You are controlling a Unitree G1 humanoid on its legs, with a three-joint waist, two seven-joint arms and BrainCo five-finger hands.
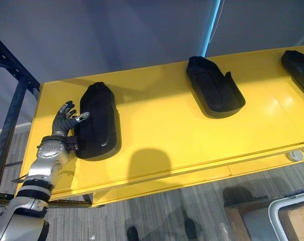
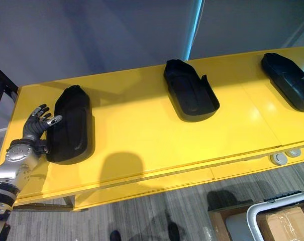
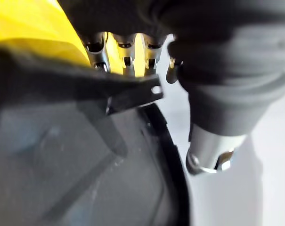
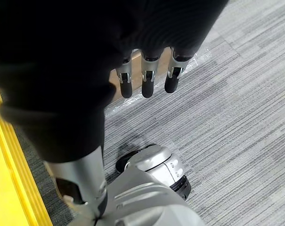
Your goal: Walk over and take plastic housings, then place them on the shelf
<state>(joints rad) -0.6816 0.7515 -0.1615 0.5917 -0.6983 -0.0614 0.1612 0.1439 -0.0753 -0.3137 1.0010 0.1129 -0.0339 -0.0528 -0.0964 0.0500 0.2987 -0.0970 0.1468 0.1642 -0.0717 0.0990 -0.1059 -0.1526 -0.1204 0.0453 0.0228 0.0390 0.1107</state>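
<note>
Three black plastic housings lie on the yellow shelf (image 1: 162,120). The leftmost housing (image 1: 97,120) lies lengthwise near the shelf's left end, hollow side up. My left hand (image 1: 65,120) is open against its left side, fingers spread and the thumb touching its top edge. In the left wrist view the housing's dark wall (image 3: 85,179) sits right under the fingers (image 3: 126,56). A second housing (image 1: 214,88) lies hollow side up at the middle. The third housing (image 1: 298,68) is at the far right edge. My right hand (image 4: 147,82) hangs open over the grey carpet, holding nothing.
A dark metal rack upright (image 1: 11,115) stands left of the shelf. Two round silver fittings (image 1: 295,155) sit under the shelf's front edge at the right. A white-rimmed bin with a cardboard box (image 1: 292,216) stands on the floor at lower right.
</note>
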